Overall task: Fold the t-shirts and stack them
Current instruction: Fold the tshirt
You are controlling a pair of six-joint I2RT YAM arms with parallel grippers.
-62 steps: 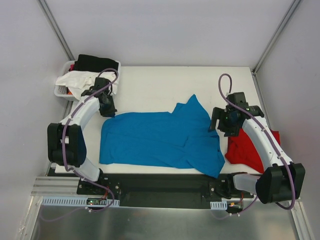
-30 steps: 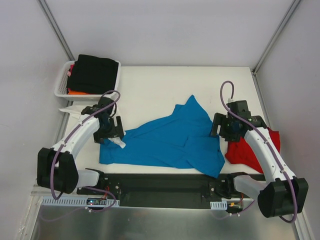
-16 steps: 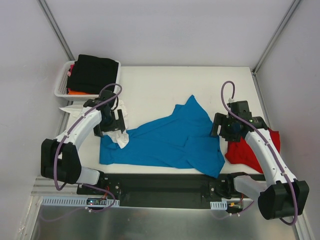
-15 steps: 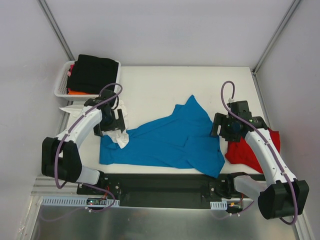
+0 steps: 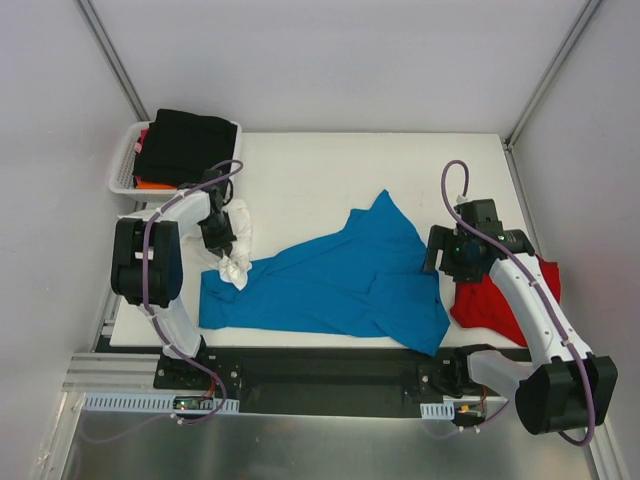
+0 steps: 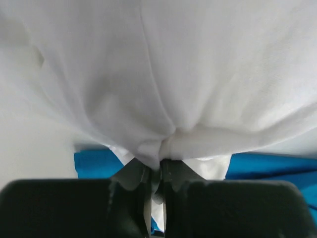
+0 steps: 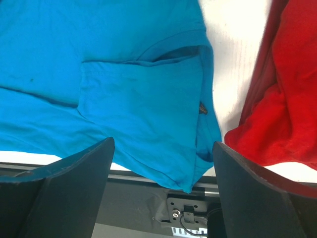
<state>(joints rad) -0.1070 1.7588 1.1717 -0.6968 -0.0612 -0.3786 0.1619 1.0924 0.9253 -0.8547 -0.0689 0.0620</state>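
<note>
Two soft cotton t-shirts, neither folded, no stack begun.

Item one: bright turquoise-blue V-neck shirt (image 5: 330, 280), spread and rumpled along the near edge of the white bench (image 5: 320, 170), mid-span, with one part peaked toward the far edge.

Item two: plain red shirt (image 5: 478, 305), bunched at the right edge close to the near-right corner, just beside the turquoise one and partly under the right arm.

Pincers: the right gripper (image 5: 452, 256) hovers over the turquoise shirt's right end, fingers wide apart, holding nothing. The left gripper (image 5: 220, 236), near the left edge, has its fingers together, clamped on a crumpled white cloth garment (image 5: 236, 262) whose lower end reaches the turquoise shirt's left end.

Beyond the far-left corner: white plastic basket (image 5: 120, 172) holding a folded black cloth garment (image 5: 185, 145).

Hazards, as judged: the white cloth, if dragged or let go where it hangs, may catch or cover the turquoise hem and spoil the fold. The turquoise corner lapping the near edge may slide off if pulled that way.

Views: the left wrist camera alone shows the pinch, a gather of white cloth between closed fingertips with turquoise showing beneath. The right wrist camera shows the turquoise corner overhanging the black rail (image 7: 143, 198), and bare bench between the two shirts further in. Only the overhead camera shows the basket.
</note>
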